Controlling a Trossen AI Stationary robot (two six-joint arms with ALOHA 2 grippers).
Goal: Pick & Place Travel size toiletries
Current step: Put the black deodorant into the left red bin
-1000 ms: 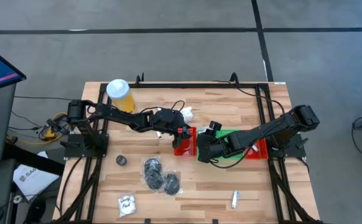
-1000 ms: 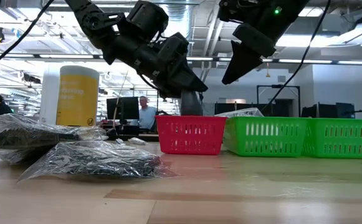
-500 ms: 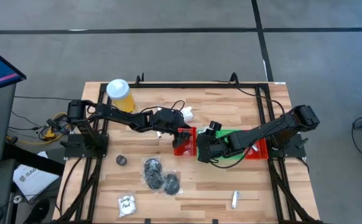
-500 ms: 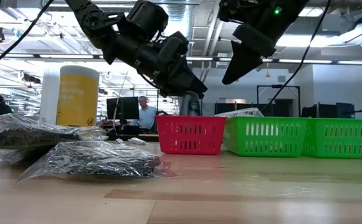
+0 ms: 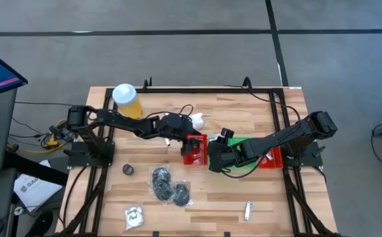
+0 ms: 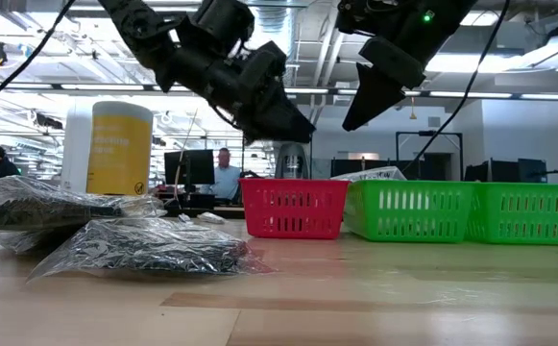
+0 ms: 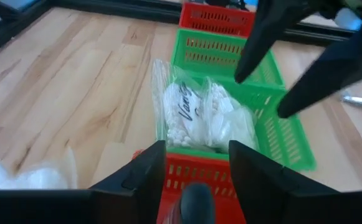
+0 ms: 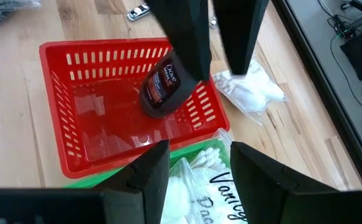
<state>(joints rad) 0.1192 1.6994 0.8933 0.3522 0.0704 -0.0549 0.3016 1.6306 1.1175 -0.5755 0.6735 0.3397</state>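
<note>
From above, the left gripper hangs over the small red plastic basket at the middle of the wooden table, and the right gripper hovers just beside it over the green plastic basket. Two clear bags of black round pieces, a white crinkly sachet and a tiny silver tube lie well apart from both grippers near the front edge; a yellow cylinder with a white lid stands at the back left. At table height, a small dark bottle pokes above the red basket's rim, directly under the left gripper's tips; whether they touch it cannot be told. In the left wrist view, that gripper's fingers stand apart with the bottle's rounded top low between them, inside the red basket, and a clear bag of white cotton swabs fills the green basket beyond. In the right wrist view, the right gripper's fingers are spread with nothing between them, above the swab bag; the dark bottle leans tilted in the red basket beneath the left gripper's parted fingers, and another white crinkly bag lies on the table beside that basket.
</note>
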